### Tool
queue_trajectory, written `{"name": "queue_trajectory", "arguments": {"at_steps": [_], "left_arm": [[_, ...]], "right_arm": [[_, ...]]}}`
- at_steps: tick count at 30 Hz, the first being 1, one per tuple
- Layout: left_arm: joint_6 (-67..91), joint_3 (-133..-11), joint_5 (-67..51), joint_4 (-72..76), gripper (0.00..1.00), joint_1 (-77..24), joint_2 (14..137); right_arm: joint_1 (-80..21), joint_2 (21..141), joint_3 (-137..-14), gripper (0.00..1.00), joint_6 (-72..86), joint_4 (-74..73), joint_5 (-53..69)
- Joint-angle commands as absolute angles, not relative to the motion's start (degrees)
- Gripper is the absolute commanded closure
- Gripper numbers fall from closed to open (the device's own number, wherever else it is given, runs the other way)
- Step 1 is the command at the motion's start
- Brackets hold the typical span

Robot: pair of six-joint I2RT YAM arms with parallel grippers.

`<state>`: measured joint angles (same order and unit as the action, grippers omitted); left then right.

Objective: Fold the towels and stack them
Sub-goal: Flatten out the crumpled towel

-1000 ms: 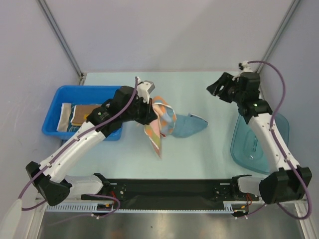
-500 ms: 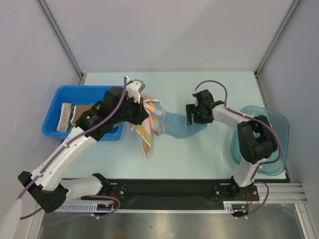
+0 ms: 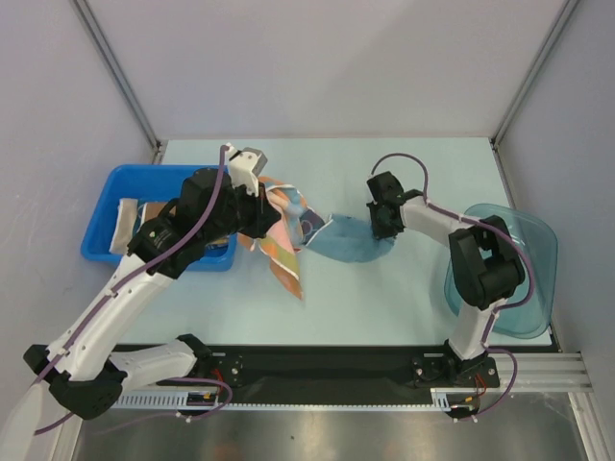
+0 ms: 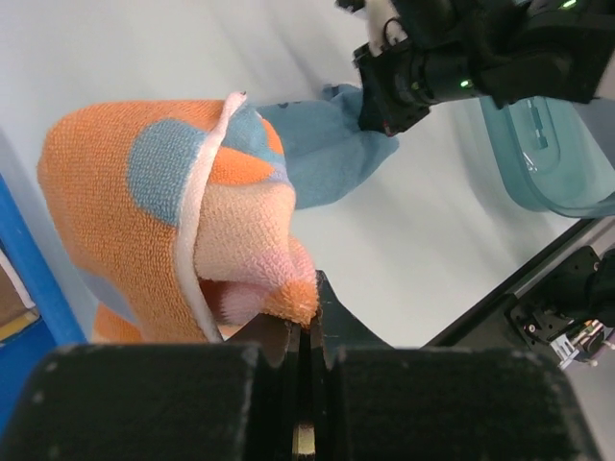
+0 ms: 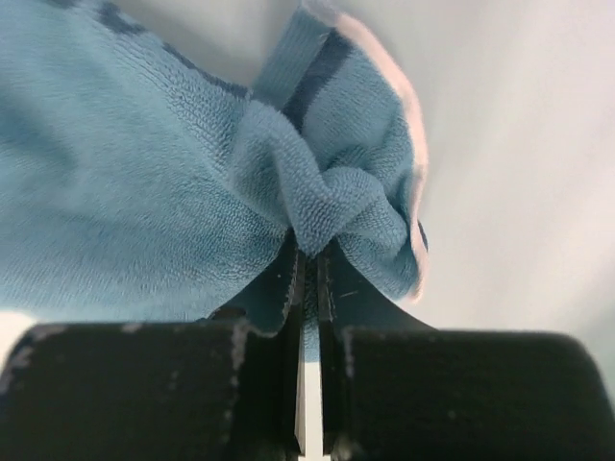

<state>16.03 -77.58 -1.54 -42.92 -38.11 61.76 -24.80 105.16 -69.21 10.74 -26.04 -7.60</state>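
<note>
**Left claw**: the jaws are pressed together on a bunched edge of the orange towel. The wrist view shows pile squeezed between the fingertips. The cloth rises from the pinch and spreads ahead of the claw, orange with blue and pale dots and a pale hem. From above, its loose end hangs below the claw toward the desk.

**Right claw**: the jaws are clamped on a gathered fold of the light blue towel. The rest of this cloth fans out ahead of the claw and to its left side. In the overhead view this claw is low, at the desk surface, and the blue cloth lies spread on the desk between the two claws.

**Contact between cloths**: the near corner of the light blue towel meets the orange towel just beside the left claw. Whether the two overlap or only touch cannot be told.

**Other items**
- A blue bin sits behind the left claw, under that arm.
- A pale towel lies folded in the bin.
- A brown towel lies beside it, partly hidden by the arm.
- A clear teal tray rests on the desk beyond the right claw's arm, well apart from both cloths.
</note>
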Motion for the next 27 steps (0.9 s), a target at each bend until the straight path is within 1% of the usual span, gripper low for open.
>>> {"name": "queue_trajectory", "arguments": {"at_steps": [1, 5, 7, 9, 11, 17, 22, 25, 26, 27], "left_arm": [[15.9, -79.3, -0.6, -40.0, 1.00, -37.7, 60.5], [15.0, -79.6, -2.2, -39.2, 1.00, -37.7, 62.5], [15.2, -79.3, -3.0, -38.1, 1.00, -37.7, 62.8], [15.4, -79.3, -3.6, -36.8, 1.00, -37.6, 63.1], [15.4, -79.5, -4.4, -36.0, 1.00, -37.6, 63.8], [15.9, -78.8, -5.7, -34.3, 1.00, -37.6, 65.0], [16.8, -77.3, -6.8, -33.6, 1.00, -37.6, 65.1], [17.2, -75.9, -7.2, -32.3, 1.00, -37.6, 65.2], [17.2, -75.5, -7.1, -31.2, 1.00, -37.6, 65.3], [17.0, -74.6, -7.1, -30.6, 1.00, -37.6, 65.6]], "right_arm": [[-23.5, 94.1, -77.8, 1.00, 15.1, -38.9, -14.9], [-20.3, 86.0, -90.7, 1.00, 17.1, -53.7, -18.4], [-16.9, 83.8, -94.3, 1.00, 17.1, -61.1, -20.2], [-14.3, 81.0, -98.8, 1.00, 16.7, -65.2, -21.4], [-9.3, 78.4, -102.3, 1.00, 16.3, -70.7, -21.4], [-3.1, 73.7, -107.2, 1.00, 15.6, -75.9, -26.2], [3.2, 69.6, -103.6, 1.00, 14.5, -73.7, -30.0], [7.8, 65.6, -91.4, 1.00, 14.6, -67.1, -30.3], [9.2, 64.3, -82.3, 1.00, 14.4, -64.3, -28.8], [12.4, 63.3, -78.3, 1.00, 14.3, -58.6, -25.2]]}}
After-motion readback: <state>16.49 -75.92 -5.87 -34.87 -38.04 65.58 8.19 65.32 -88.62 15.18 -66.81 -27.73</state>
